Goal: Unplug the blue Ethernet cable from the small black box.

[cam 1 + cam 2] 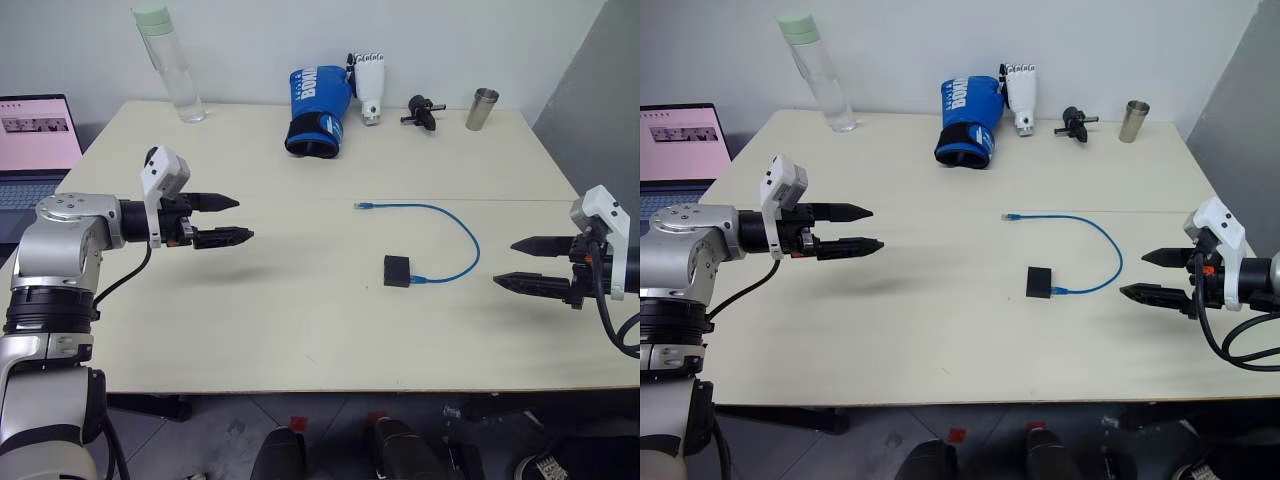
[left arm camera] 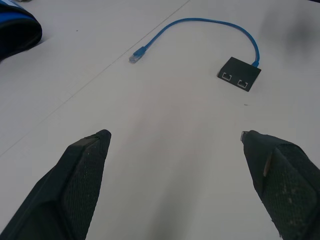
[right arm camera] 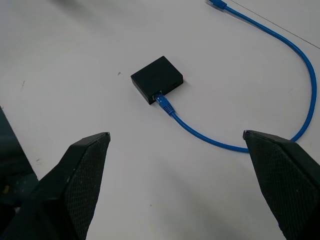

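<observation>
The small black box [image 1: 397, 270] lies flat on the cream table, right of centre. The blue Ethernet cable [image 1: 466, 232] is plugged into its right side, arcs away and back, and ends in a free plug [image 1: 364, 206] lying farther back. In the right wrist view the plug [image 3: 163, 102] sits in the box [image 3: 156, 78]; the left wrist view shows two empty ports on the box [image 2: 239, 74]. My left gripper [image 1: 236, 220] hovers open over the table's left half, far from the box. Open and empty, my right gripper [image 1: 512, 263] hangs at the right, a short way from the cable's loop.
Along the table's far edge stand a clear bottle [image 1: 170, 64], a blue boxing glove [image 1: 318, 112], a white robotic hand [image 1: 369, 86], a small black part [image 1: 421, 110] and a metal cup [image 1: 482, 109]. A laptop [image 1: 36, 140] sits beyond the left edge.
</observation>
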Motion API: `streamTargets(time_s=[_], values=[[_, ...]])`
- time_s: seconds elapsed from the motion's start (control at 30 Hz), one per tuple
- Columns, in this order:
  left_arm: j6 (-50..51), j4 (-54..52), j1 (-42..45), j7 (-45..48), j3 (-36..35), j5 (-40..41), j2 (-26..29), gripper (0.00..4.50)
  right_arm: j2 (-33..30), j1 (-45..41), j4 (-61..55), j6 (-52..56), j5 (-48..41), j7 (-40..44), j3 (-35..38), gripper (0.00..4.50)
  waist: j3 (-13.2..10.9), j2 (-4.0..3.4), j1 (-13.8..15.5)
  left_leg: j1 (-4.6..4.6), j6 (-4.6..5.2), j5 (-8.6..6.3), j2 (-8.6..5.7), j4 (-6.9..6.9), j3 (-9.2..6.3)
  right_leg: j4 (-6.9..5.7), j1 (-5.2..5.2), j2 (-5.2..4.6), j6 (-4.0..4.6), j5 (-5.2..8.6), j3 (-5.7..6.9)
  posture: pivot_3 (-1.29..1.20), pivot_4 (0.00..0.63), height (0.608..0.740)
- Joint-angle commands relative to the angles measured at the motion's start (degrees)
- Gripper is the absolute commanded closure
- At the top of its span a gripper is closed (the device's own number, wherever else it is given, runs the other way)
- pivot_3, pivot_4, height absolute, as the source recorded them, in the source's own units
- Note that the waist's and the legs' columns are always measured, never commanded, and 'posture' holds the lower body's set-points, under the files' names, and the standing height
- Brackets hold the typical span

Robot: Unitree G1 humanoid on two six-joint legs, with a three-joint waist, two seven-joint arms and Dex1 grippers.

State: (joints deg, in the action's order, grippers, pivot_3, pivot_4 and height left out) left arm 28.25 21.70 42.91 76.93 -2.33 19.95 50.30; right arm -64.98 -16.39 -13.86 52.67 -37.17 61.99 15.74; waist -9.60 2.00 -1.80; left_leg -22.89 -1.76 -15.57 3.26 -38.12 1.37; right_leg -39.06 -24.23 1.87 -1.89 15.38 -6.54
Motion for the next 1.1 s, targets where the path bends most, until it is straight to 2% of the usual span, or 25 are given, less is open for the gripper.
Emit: streamTargets(time_s=[0.03, 0.13, 1.1], values=[[-3.2, 0.5, 1.0, -0.1, -0.9, -0.7, 0.7, 0.04, -0.5, -0.2, -1.6, -1.0, -0.4, -0.2, 1.4, 0.00, 0.0, 0.00, 0.0, 0.00, 0.00, 0.00, 0.00, 0.00, 0.00, -0.01, 0.00, 0.00, 0.00, 0.00, 0.00, 0.00, 0.150, 0.740], [-0.4, -0.5, 0.6, 0.5, -1.1, 0.6, 0.7, 0.04, -0.7, -0.1, -1.7, -1.1, -0.4, 0.0, 1.5, 0.00, 0.0, 0.00, 0.0, 0.00, 0.00, 0.00, 0.00, 0.00, 0.00, 0.00, 0.00, 0.00, 0.00, 0.00, 0.00, 0.00, 0.150, 0.740], [-0.5, -3.0, 0.0, -0.6, -0.6, 0.8, -0.4, 0.04, -1.0, -2.1, -0.4, -2.4, 0.5, 0.9, -0.5, 0.00, 0.0, 0.00, 0.0, 0.00, 0.00, 0.00, 0.00, -0.02, 0.00, -0.02, 0.00, 0.00, 0.00, 0.00, 0.01, 0.00, 0.150, 0.740]])
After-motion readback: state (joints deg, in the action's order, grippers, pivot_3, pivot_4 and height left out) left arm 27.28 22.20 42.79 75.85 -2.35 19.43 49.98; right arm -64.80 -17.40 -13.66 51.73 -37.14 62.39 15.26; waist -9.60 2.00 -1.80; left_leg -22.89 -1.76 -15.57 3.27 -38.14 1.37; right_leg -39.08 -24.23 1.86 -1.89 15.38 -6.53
